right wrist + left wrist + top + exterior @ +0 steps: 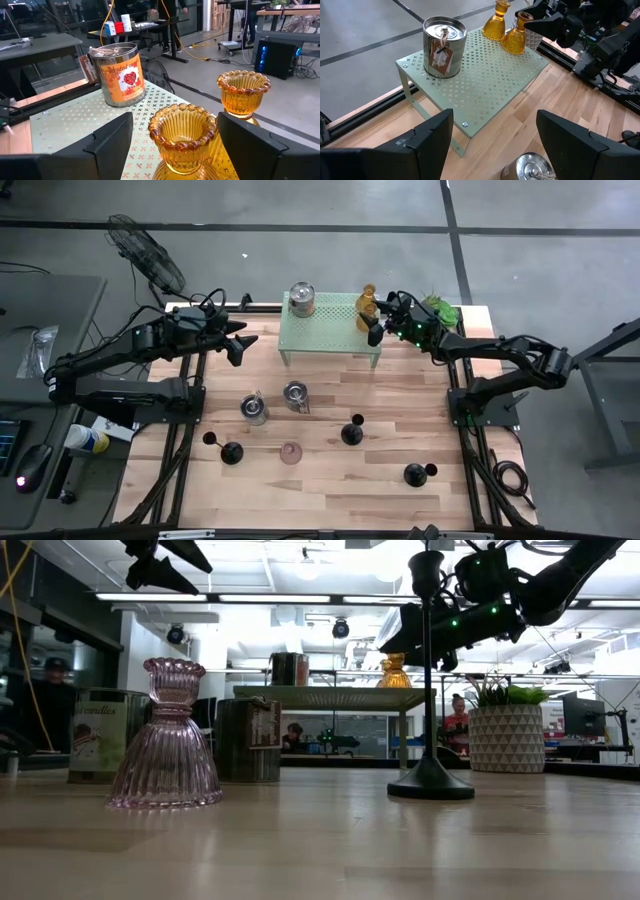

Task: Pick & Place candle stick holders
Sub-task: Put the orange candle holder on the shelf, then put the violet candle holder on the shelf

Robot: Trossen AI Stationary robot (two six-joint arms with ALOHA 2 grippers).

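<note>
near edge of the table point(330, 490): a black candlestick point(416, 473) at front right, a pink glass holder point(291, 452) front centre, another black stick point(230, 451) front left, a third black stick point(352, 432) right of the pink one and slightly farther back. mid table: two silver tin holders point(254, 409) and point(295, 395) side by side. far side: pale green perforated rack point(330, 330) with a silver tin candle point(301, 299) on its left end and two amber glass holders point(367, 308) on its right end, close together. right gripper point(376, 332) hovers at the rack's right end, fingers released and spread either side of the nearer amber holder point(183, 135), not touching it. left gripper point(238, 345) hangs left of the rack above the table, fingers released, holding nothing. green plant point(437, 309) in white pot behind the right arm.
</note>
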